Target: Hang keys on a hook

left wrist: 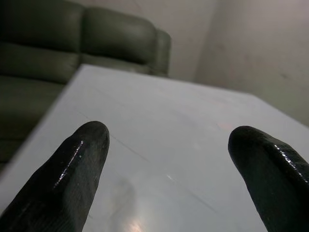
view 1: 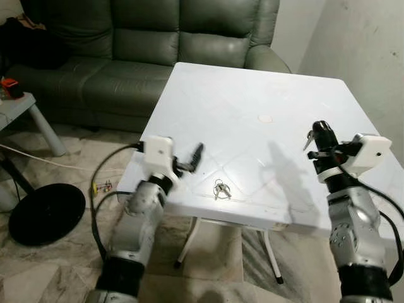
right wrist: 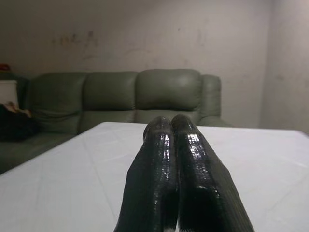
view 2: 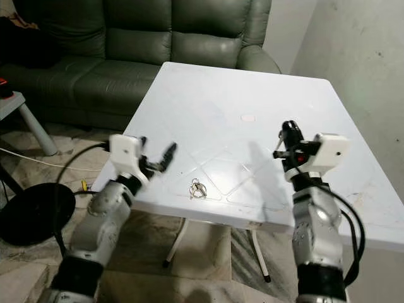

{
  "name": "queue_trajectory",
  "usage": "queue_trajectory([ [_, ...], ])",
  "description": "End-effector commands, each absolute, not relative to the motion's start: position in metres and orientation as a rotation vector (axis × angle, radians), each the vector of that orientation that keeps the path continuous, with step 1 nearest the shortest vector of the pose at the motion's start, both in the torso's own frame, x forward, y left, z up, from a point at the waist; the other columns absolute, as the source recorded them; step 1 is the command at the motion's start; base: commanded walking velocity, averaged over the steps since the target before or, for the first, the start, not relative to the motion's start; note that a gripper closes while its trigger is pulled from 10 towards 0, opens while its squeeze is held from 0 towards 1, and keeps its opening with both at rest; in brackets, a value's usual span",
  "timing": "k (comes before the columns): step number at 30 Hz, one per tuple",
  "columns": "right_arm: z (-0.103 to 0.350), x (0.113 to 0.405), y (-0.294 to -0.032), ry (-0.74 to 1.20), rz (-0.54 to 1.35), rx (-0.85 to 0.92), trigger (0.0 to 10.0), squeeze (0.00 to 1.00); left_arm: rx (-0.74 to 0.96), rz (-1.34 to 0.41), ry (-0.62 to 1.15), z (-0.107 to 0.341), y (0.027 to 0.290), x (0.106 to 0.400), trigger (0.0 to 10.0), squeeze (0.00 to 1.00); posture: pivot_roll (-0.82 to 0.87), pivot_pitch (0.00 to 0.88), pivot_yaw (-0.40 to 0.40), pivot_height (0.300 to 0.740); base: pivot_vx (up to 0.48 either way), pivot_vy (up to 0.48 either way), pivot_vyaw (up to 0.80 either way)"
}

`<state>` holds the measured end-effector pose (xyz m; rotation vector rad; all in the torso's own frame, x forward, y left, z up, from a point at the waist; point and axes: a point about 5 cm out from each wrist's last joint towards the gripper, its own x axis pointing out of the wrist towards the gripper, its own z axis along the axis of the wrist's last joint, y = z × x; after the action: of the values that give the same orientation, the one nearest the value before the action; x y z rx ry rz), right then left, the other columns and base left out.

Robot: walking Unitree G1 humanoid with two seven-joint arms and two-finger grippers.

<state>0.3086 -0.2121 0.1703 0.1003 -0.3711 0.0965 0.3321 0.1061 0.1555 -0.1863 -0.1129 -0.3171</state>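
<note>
Two arms reach over a white table [view 1: 252, 88] that fills the middle of the head views. Keys [view 1: 221, 189] lie flat on the table near its front edge, lower centre of the frame, touched by neither gripper. They read as a small ring with a few keys, too small to count.

Left gripper [view 1: 194, 159] sits left of centre, just over the table's front left corner, near the keys but apart from them. Its fingers [left wrist: 72, 169] are spread wide with nothing between; the wrist view shows bare tabletop in the gap. Lower part of each finger is cut off by the frame edge there.

Right gripper [view 1: 320, 129] is at the right of the frame, raised above the table's right side, well apart from the keys on the table. Its fingers [right wrist: 159, 179] are pressed together with a small metal key held between them. The key sticks out beside the tips in the head views.

Sofa [view 1: 126, 57], dark green, stands behind the table across the top of the frame, its left end cut off. Small pale round spot [view 1: 266, 118] on the tabletop at centre, unclear what it is. Dark round disc [view 1: 44, 211] on the floor at lower left. Cable [view 1: 38, 161] runs across the floor at left. Wall [view 1: 360, 44] at upper right.
</note>
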Motion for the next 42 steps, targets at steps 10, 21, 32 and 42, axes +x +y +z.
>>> queue_trajectory([
  [10,0.133,0.277,-0.171,-0.238,0.065,0.048,10.0,0.0,-0.267,-0.279,-0.09,0.127,0.122,0.315,10.0,0.0,0.04,0.0,-0.052,0.74,0.0,0.0,0.0],
  [21,0.124,0.281,-0.158,-0.166,0.046,0.029,10.0,0.0,-0.26,-0.265,-0.119,0.136,0.131,0.324,10.0,0.0,0.06,0.0,-0.053,0.74,0.0,0.0,0.0],
  [32,0.127,0.289,-0.163,-0.147,0.022,-0.015,10.0,0.0,-0.264,-0.235,-0.115,0.138,0.135,0.329,10.0,0.0,0.06,0.0,-0.043,0.74,0.0,0.0,-0.54],
  [42,0.124,0.288,-0.158,-0.135,0.026,-0.02,10.0,0.0,-0.238,-0.231,-0.108,0.137,0.132,0.332,10.0,0.0,0.05,0.0,-0.041,0.74,0.0,0.0,-0.74],
])
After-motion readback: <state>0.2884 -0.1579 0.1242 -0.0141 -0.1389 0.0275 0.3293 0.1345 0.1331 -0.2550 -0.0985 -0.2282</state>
